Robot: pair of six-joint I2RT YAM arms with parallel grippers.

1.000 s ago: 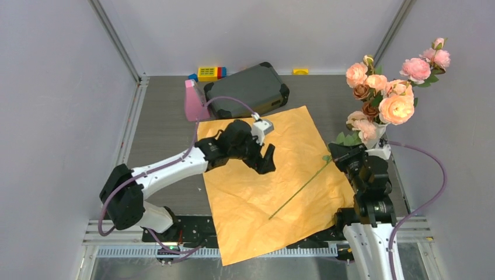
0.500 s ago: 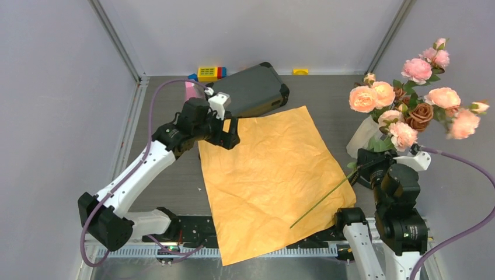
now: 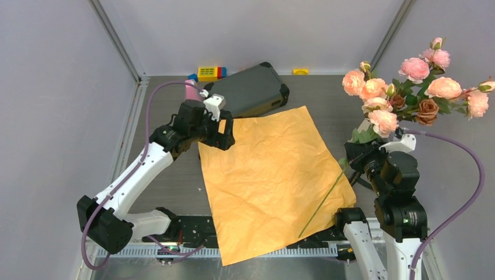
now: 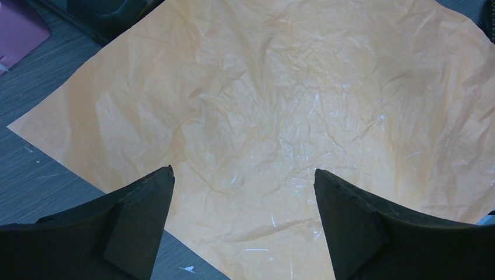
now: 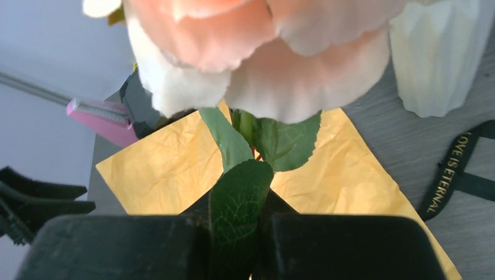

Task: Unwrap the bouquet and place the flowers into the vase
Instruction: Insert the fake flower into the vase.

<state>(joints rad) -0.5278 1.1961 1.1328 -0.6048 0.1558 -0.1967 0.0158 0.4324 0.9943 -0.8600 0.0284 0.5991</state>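
Observation:
The orange wrapping paper [image 3: 268,181] lies unwrapped and flat on the table. My right gripper [image 3: 357,156] is shut on a single flower's stem and leaves [image 5: 239,192] and holds the peach rose [image 3: 408,87] upright above the table's right side; the other roses stand in the vase. The long held stem [image 3: 321,201] hangs down over the paper. The white vase [image 5: 438,58] stands just beyond the blooms in the right wrist view; from the top the flowers hide it. My left gripper [image 3: 223,135] hovers open over the paper's far left corner [image 4: 117,134], holding nothing.
A black printed ribbon [image 5: 461,169] lies on the table by the vase. A dark case [image 3: 251,87] sits at the back, with a pink wedge [image 5: 102,119] to its left. Toy bricks [image 3: 210,73] and a yellow piece [image 3: 300,71] lie along the back wall.
My left gripper pulled back from the paper's middle to its far left corner and opened wider. My right gripper lifted the flower and carried it right, off the paper.

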